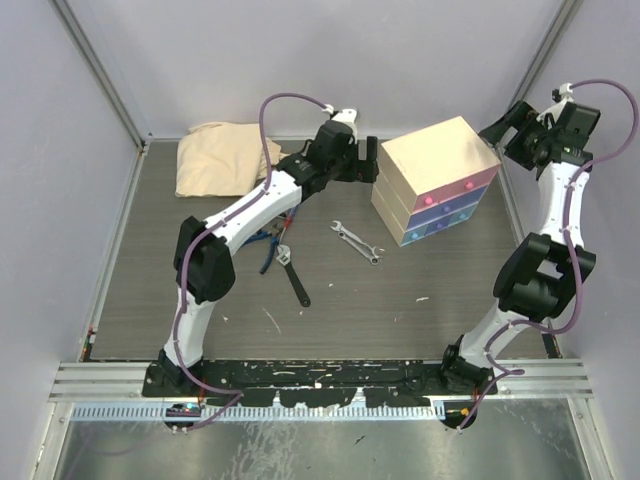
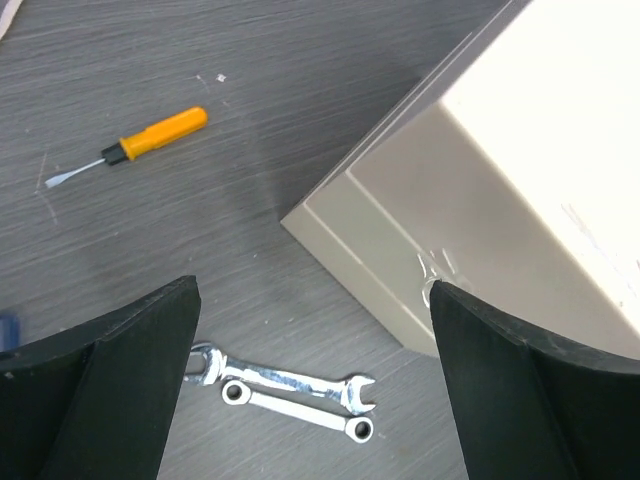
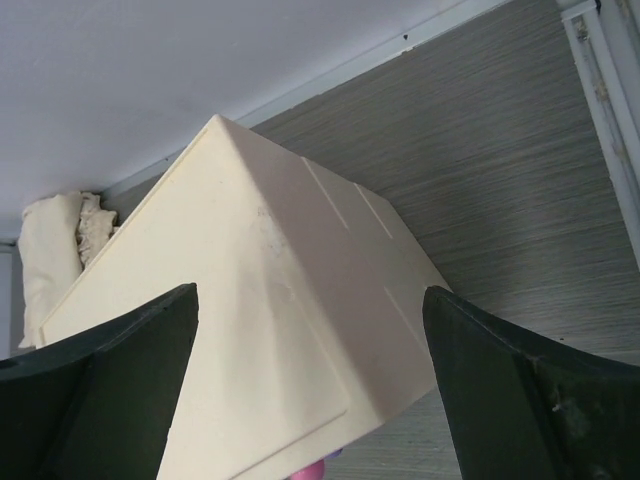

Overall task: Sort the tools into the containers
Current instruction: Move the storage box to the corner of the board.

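The containers are pink (image 1: 462, 186), blue (image 1: 447, 205) and light-blue (image 1: 432, 228) drawers, all pushed in, in a cream chest (image 1: 437, 155) at the back right. My left gripper (image 1: 367, 160) hangs open just left of the chest (image 2: 520, 170), holding nothing. Below it lie two silver spanners (image 2: 290, 391) side by side and an orange-handled screwdriver (image 2: 152, 135). My right gripper (image 1: 502, 128) is open over the chest's (image 3: 270, 320) far right corner. The spanners (image 1: 357, 241), a black-handled adjustable wrench (image 1: 294, 274) and blue-handled pliers (image 1: 268, 246) lie mid-table.
A folded cream cloth (image 1: 225, 157) lies at the back left, partly seen behind the chest as cloth (image 3: 50, 250) in the right wrist view. Grey walls and metal rails close in the table on three sides.
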`<act>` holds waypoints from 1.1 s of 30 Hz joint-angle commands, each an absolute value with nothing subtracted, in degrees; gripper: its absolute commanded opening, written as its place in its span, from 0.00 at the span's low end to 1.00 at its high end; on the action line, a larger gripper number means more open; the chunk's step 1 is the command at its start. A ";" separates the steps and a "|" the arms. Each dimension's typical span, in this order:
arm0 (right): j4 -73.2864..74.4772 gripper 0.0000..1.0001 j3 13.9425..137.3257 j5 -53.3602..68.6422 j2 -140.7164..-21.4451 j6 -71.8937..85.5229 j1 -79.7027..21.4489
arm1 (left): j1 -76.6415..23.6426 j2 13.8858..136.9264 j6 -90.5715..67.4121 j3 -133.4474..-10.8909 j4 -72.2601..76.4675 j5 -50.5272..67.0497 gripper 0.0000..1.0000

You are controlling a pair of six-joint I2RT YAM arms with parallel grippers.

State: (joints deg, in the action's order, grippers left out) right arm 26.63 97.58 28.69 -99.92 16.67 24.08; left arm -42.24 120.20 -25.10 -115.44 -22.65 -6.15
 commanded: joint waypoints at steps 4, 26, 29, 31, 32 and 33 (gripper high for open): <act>18.57 0.97 96.33 41.58 -99.23 22.35 24.54 | -41.96 126.26 -27.23 -125.61 -23.74 -4.23 0.99; 12.08 0.96 71.03 45.28 -75.84 29.80 23.46 | -41.26 133.85 -25.91 -137.16 -27.86 0.70 1.00; 12.16 0.96 67.54 45.07 -72.56 30.58 23.36 | -41.42 135.01 -25.68 -138.87 -28.31 2.97 1.00; 12.08 0.96 65.50 44.14 -70.26 31.34 23.27 | -41.73 135.59 -25.54 -139.50 -28.30 4.15 1.00; 12.12 0.96 64.46 43.35 -69.08 31.64 23.27 | -41.93 135.87 -25.12 -139.87 -28.41 4.47 1.00; 12.17 0.96 63.37 42.22 -67.81 32.16 23.29 | -42.21 135.94 -24.63 -140.30 -28.66 4.59 0.99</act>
State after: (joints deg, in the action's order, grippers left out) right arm 14.22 66.04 40.56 -72.51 28.71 24.77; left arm -39.62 135.31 -25.87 -136.46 -30.46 -2.00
